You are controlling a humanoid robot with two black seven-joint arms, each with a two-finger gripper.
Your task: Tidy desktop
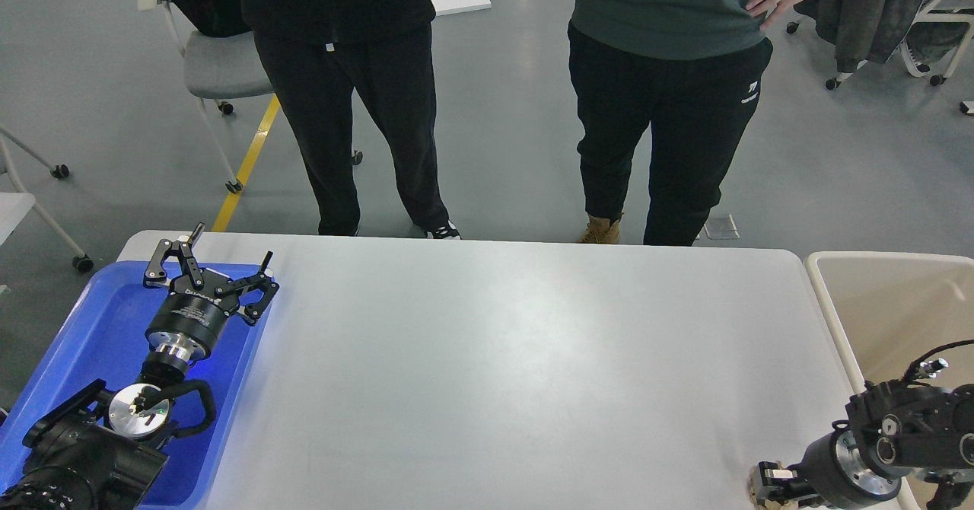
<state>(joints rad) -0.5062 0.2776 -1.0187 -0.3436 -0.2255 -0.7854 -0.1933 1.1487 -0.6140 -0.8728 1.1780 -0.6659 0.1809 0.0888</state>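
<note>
The desktop point(502, 358) is a wide white-grey tabletop that fills the middle of the head view. My left gripper point(233, 240) is open and empty. It hovers over the far end of the blue tray point(99, 320) at the table's left edge. My right gripper point(765, 489) is low at the front right corner of the desktop and points almost straight down. A small beige thing point(770, 499) sits at its fingertips and is partly cut off by the frame's bottom edge. I cannot tell the fingers apart or whether they hold it.
A beige bin point(829, 304) stands just off the table's right end. Two people point(670, 99) stand close behind the far edge. A grey chair point(221, 68) stands at the back left.
</note>
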